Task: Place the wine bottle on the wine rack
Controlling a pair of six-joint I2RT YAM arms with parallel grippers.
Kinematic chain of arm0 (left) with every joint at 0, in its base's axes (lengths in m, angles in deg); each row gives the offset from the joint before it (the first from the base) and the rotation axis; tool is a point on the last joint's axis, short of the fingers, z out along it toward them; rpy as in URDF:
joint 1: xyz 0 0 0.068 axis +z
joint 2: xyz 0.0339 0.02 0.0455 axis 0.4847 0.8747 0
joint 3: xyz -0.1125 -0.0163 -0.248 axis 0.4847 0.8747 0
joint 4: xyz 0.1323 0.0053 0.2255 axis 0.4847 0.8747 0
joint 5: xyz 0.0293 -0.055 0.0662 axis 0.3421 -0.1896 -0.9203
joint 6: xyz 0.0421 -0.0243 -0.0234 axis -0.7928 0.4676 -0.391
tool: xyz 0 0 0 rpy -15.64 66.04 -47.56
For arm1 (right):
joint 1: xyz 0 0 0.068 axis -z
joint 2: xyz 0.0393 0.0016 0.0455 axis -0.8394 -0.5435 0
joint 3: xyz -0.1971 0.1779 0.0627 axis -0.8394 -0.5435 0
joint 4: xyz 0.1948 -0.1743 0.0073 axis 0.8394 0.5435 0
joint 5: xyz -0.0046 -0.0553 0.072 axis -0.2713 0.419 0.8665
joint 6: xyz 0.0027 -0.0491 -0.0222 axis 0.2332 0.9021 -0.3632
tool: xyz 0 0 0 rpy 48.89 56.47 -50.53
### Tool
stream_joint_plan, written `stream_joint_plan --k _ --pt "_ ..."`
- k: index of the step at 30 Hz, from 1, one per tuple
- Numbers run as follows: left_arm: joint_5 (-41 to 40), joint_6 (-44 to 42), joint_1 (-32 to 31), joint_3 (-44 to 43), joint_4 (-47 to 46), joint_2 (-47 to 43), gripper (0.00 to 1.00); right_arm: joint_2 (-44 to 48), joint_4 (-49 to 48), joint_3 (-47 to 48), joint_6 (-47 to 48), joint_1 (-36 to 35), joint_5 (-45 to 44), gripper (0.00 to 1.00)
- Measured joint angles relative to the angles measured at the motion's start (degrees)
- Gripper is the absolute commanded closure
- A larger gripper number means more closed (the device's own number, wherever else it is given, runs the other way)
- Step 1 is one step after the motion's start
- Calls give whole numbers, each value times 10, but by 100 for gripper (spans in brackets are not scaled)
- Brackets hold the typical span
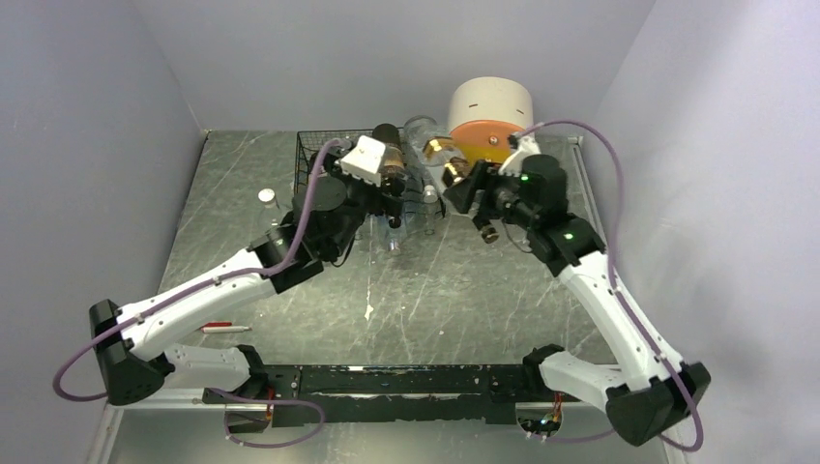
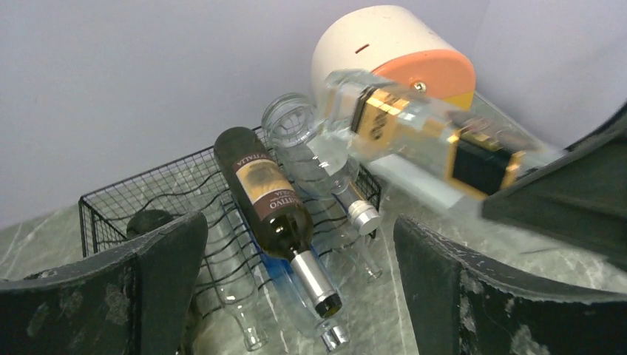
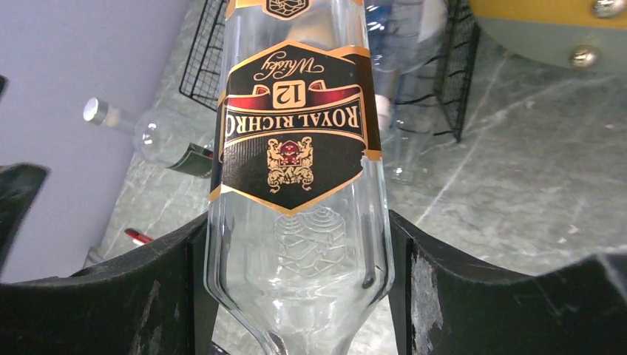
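Observation:
My right gripper (image 3: 296,296) is shut on the wine bottle (image 3: 296,222), a clear glass bottle with a black and gold label, gripping it at the shoulder. From above, the bottle (image 1: 448,159) hangs tilted just right of the black wire wine rack (image 1: 314,159), with the right gripper (image 1: 466,188) at its near end. The left gripper (image 2: 296,288) stands wide open and holds nothing, by the rack (image 2: 118,200). A dark wine bottle (image 2: 270,200) and clear bottles lie on the rack's wavy tiers, necks toward me. The held bottle (image 2: 414,129) shows at the upper right of the left wrist view.
A round cream, orange and yellow drawer unit (image 1: 491,111) stands at the back, right of the rack. A small clear bottle with a white cap (image 1: 266,196) stands left of the rack. A red pen (image 1: 218,329) lies near the left arm's base. Grey walls close three sides.

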Motion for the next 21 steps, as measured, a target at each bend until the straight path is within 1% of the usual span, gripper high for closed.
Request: stream_joint_plan --k 3,4,8,10,15,21 --pt "-10 21 0 0 27 -27 2 -45 -23 9 -7 -80 -79 100" --pt "-15 29 0 0 36 -40 1 -61 -26 14 -7 -116 -95 100" --pt "-33 55 0 -3 69 -101 1 -146 -38 53 -8 -207 -163 100" --pt "-41 64 0 -6 82 -127 1 -191 -49 76 -10 -236 -193 100" --pt "-49 76 0 -5 115 -182 1 -294 -74 135 -19 -283 -273 100" --pt "-59 89 0 -5 155 -228 2 -407 -103 211 -28 -312 -352 100"
